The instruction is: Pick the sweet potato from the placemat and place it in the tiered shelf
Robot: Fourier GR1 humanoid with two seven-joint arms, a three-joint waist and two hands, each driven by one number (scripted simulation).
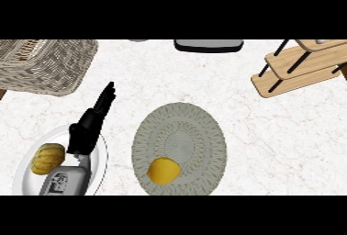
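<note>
An orange-yellow sweet potato lies on the near part of a round grey woven placemat at the centre of the counter. The wooden tiered shelf stands at the far right, its lower steps bare. My left hand rests at the left with fingers straight, pointing away over a white plate, a little left of the placemat and apart from the sweet potato. No right hand shows in the head view.
A white plate at the near left holds a yellow squash. A woven basket sits at the far left. A dark tray-like object lies at the far edge.
</note>
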